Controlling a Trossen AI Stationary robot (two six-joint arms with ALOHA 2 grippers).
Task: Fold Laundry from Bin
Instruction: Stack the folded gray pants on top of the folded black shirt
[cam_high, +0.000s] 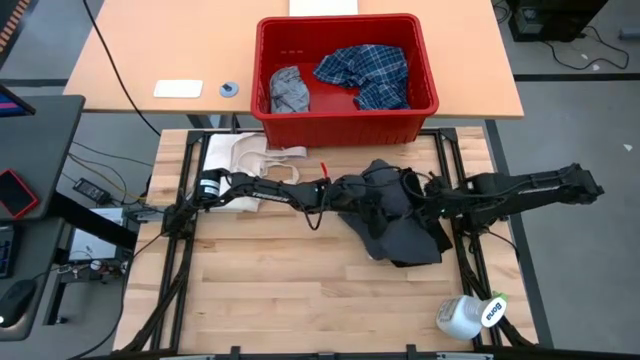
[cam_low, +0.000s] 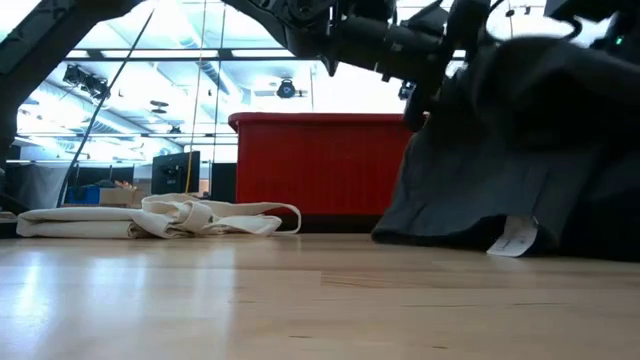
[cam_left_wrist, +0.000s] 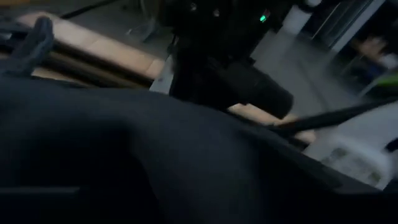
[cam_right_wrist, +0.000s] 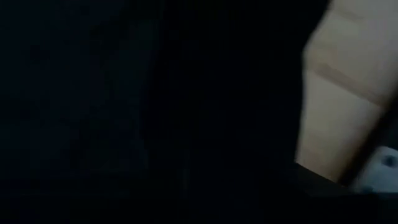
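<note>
The black garment (cam_high: 395, 215) is draped in front of the red bin (cam_high: 345, 125), gathered between the left gripper (cam_high: 350, 190) and right gripper (cam_high: 432, 200) (finger positions cannot be told).

The wooden desk (cam_high: 300, 290) stands on a grey floor (cam_high: 570, 130), beside a second, orange-topped desk (cam_high: 150, 50). Beyond are large windows (cam_low: 120, 100) and bright ceiling lighting.

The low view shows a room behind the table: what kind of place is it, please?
Probably a robotics lab or workshop, not a home. A high industrial ceiling with lamps and mounted equipment shows behind the red bin, and from above there are desks and loose cables on a grey floor.
</note>
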